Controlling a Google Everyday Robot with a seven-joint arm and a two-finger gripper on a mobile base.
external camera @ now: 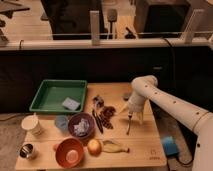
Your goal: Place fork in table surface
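My claw (131, 113) hangs over the table (145, 150), at about 3 o'clock from its middle, and it is open near the fork (129, 126). I cannot tell if the fork's tip touches the wood. To do this well, I think I should rise slowly and leave the fork where it is. The banana (114, 146) lies near at 7 o'clock, so I should keep clear of it.
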